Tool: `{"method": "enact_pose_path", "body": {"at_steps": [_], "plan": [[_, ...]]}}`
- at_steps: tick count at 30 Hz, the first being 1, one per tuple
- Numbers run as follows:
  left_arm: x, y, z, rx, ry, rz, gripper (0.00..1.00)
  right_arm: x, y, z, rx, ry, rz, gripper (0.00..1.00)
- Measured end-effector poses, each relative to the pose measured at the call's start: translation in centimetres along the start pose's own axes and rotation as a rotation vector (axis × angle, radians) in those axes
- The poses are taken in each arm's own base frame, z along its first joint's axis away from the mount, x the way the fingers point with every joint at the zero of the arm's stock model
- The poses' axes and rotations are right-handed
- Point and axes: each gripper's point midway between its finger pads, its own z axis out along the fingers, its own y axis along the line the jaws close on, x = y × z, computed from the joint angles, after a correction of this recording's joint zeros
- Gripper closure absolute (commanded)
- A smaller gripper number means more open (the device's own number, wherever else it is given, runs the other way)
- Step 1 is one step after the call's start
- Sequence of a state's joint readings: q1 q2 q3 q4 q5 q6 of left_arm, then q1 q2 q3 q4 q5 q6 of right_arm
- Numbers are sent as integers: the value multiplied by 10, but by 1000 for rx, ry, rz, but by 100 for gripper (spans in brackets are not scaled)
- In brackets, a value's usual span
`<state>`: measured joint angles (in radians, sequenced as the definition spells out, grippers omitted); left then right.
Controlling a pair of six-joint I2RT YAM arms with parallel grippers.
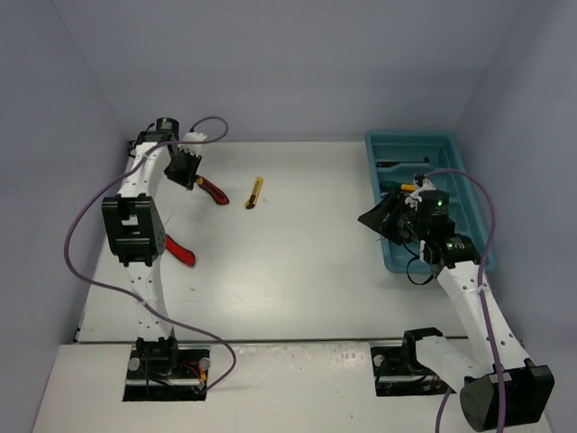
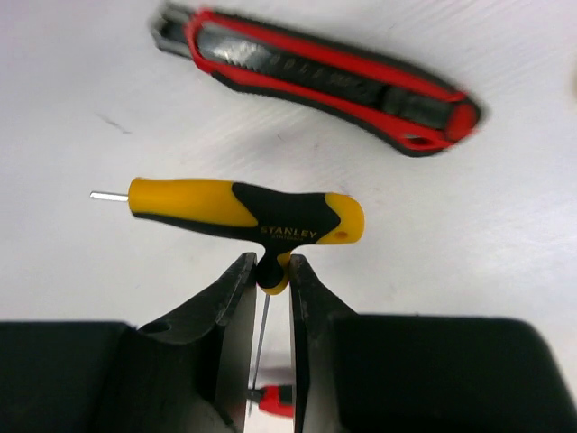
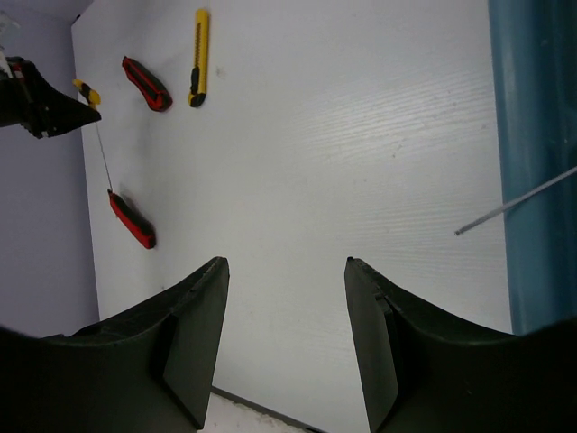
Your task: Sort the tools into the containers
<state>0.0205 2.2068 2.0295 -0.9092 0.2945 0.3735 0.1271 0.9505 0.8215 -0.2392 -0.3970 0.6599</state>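
My left gripper is shut on the neck of a yellow-and-black T-handle hex key; its thin shaft runs back between the fingers. In the top view that gripper is at the far left of the table. A red utility knife lies just beyond the key, also seen as the red knife. A yellow utility knife lies to its right, and a second red knife sits nearer the left arm. My right gripper is open and holds nothing, hovering by the teal tray.
The tray's compartments hold a few tools, among them a green-and-yellow one. A thin rod pokes out over the tray's edge. Purple cables loop off both arms. Walls close in the left, back and right.
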Motion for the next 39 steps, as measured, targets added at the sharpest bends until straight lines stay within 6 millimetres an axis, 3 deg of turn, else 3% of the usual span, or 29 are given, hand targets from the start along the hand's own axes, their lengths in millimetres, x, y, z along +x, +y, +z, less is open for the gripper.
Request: {"method": "enact_pose_path", "body": {"at_steps": [3,5,8,11,15,18,21,27,34,39], "plan": [[-41,-23,-62,-44,-144,41,100,-15,20,0,-24,-16,-33,48],[-72,-52,-106,-59,-260,83,100,-25,39,0,-50,-27,-59,47],[-109,-117,-166,-27,-427,153,100,-40,73,1,-101,-46,-101,48],[-122,-185,-200,66,-515,194,100,-54,114,3,-172,-73,-147,48],[-119,-257,-205,206,-511,199,100,-60,166,7,-261,-100,-206,48],[-112,-282,-200,267,-472,155,100,-58,196,13,-311,-114,-238,49],[-107,-294,-198,304,-445,101,100,-48,214,21,-333,-117,-269,51],[-94,-313,-199,385,-412,9,100,-37,226,30,-337,-133,-296,54],[-84,-326,-212,445,-419,-47,100,-51,227,32,-316,-205,-304,59],[-89,-331,-221,475,-451,-71,100,-53,225,35,-303,-218,-302,59]]}}
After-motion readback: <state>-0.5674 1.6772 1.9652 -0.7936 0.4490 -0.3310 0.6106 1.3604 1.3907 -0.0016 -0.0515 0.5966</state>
